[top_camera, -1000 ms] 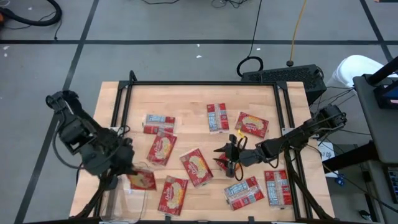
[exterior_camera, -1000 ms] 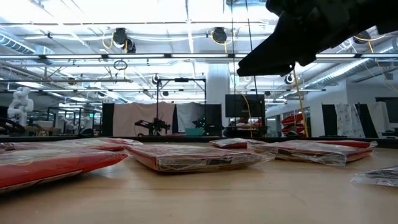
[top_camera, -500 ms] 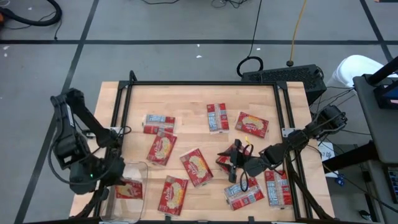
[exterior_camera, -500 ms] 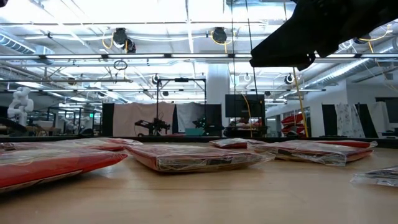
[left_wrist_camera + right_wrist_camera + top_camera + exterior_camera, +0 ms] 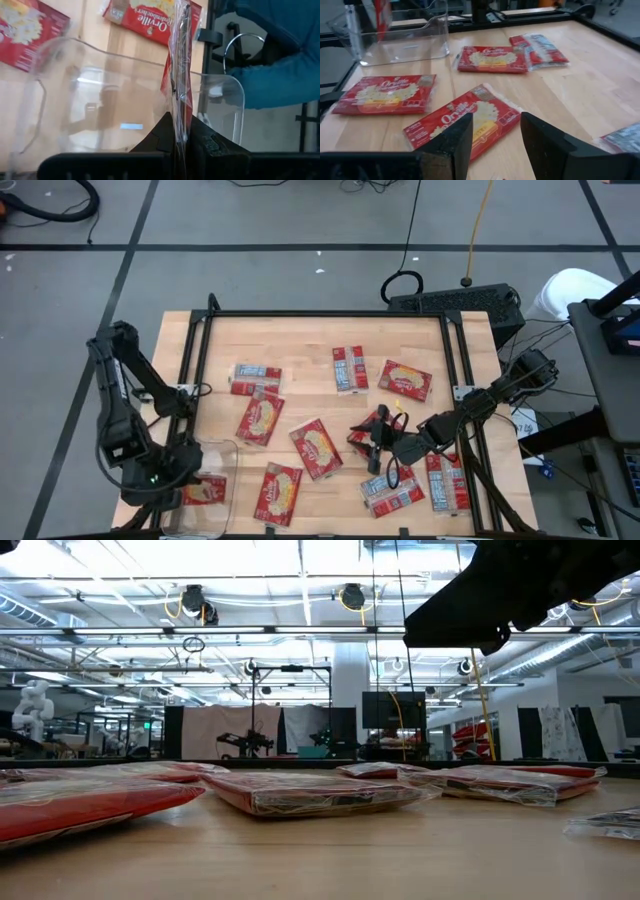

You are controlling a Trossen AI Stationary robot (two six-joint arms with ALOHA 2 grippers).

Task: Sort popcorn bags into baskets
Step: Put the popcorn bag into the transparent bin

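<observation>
Popcorn bag (image 5: 181, 75) hangs edge-on over the clear basket (image 5: 212, 490) at the worktop's (image 5: 310, 345) near-left corner, clamped in the left end effector (image 5: 181, 142). Right end effector (image 5: 495, 132) hovers above loose bags (image 5: 465, 120) mid-worktop, fingers parted and holding nothing.

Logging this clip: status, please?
Left hand shut on popcorn bag, over clear bin. Right hand open above loose bags. Nothing blocking.
</observation>
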